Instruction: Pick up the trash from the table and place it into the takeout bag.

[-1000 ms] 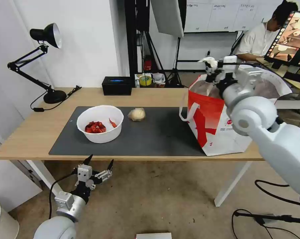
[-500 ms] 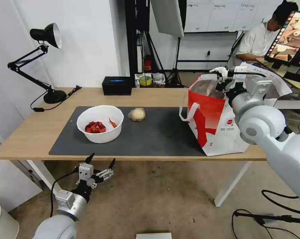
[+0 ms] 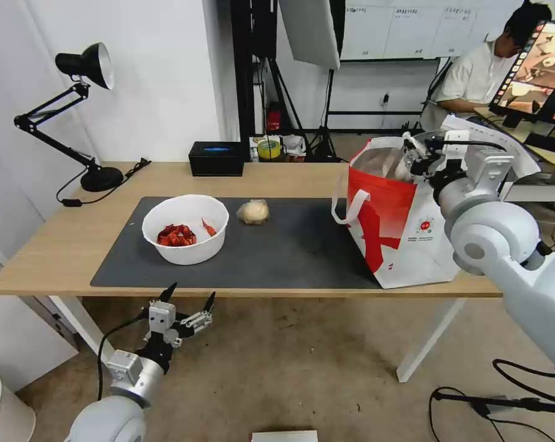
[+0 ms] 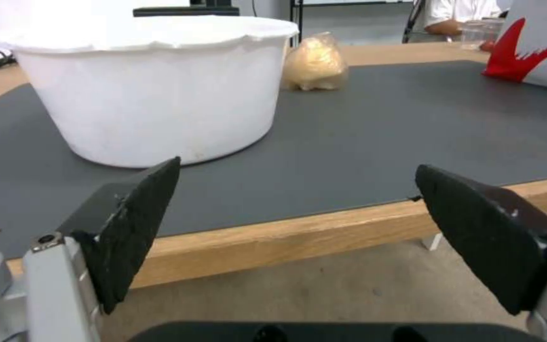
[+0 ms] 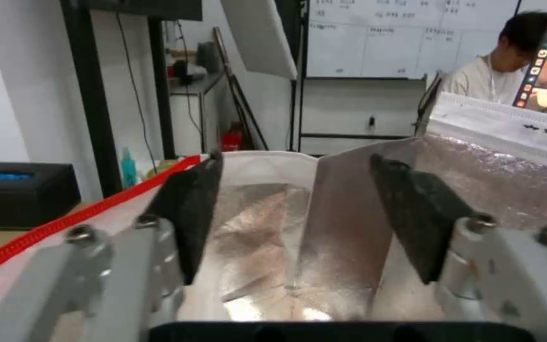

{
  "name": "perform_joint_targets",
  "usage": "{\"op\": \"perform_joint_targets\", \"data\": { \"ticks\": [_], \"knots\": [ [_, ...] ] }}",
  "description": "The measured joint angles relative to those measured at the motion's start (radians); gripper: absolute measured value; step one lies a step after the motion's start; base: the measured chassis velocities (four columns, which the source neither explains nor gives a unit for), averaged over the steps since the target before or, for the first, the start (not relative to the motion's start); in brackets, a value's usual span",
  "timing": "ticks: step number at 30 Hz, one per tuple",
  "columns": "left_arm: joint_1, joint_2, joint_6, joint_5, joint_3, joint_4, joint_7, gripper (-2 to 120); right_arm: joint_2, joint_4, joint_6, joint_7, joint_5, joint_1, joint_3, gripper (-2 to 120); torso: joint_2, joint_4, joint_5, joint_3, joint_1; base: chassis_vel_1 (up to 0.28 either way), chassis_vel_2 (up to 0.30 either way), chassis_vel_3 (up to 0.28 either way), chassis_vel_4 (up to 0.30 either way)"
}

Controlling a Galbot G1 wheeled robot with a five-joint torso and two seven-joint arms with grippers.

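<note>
Black-padded left gripper (image 3: 187, 299) is held just in front of the front edge of the surface (image 3: 56, 245), jaws spread wide, nothing between them. Just beyond it, past the light-wood edge, lies the dark grey mat (image 3: 277, 252). White plastic bowl (image 3: 185, 237) stands on the mat straight ahead of this gripper, nearest of the trash; red crayfish shells (image 3: 177, 235) lie inside. In the left wrist view the bowl (image 4: 153, 90) looms close between the two pads. Beige paper ball (image 3: 253, 211) sits on the mat farther off, behind the bowl and toward the right gripper's side, apart from the bowl. Red-and-white takeout bag (image 3: 400, 233) stands upright at the end of the surface, well away from the left gripper. Right gripper (image 3: 426, 147) is held at the bag's open mouth, jaws parted and empty; its wrist view looks between the pads onto the silver foil lining (image 5: 267, 223). Black tissue box (image 3: 216, 158) rests at the far edge of the surface, beyond the bowl. Desk lamp (image 3: 84, 64) stands at the far corner, out past the left gripper's side.
</note>
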Motion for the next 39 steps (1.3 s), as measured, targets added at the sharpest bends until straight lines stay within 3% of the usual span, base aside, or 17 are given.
{"op": "perform_joint_targets", "data": {
  "ticks": [6,10,27,39],
  "knots": [
    [-0.002,0.001,0.0,0.0,0.002,0.0,0.0,100,-0.002,0.001,-0.004,-0.002,0.0,-0.013,0.0,91,0.0,0.0,0.0,0.0,0.0,0.0,0.0,0.0,0.0],
    [-0.004,0.005,0.001,-0.002,0.002,-0.002,0.0,100,-0.003,0.003,-0.004,-0.005,0.0,-0.013,0.0,99,0.0,0.0,0.0,0.0,0.0,0.0,0.0,0.0,0.0],
    [-0.004,0.0,0.004,-0.003,0.001,0.0,0.0,100,-0.012,0.072,0.06,-0.126,0.058,0.008,-0.025,100,0.0,0.0,-0.0001,0.0,0.0,0.0,0.0,0.0,0.0],
    [-0.002,0.004,0.004,-0.004,-0.015,-0.001,0.0,100,-0.023,0.2,0.111,-0.296,0.054,-0.201,0.019,100,0.0,0.0,0.0001,0.0,0.0,0.0,0.0,0.0,0.0]
  ]
}}
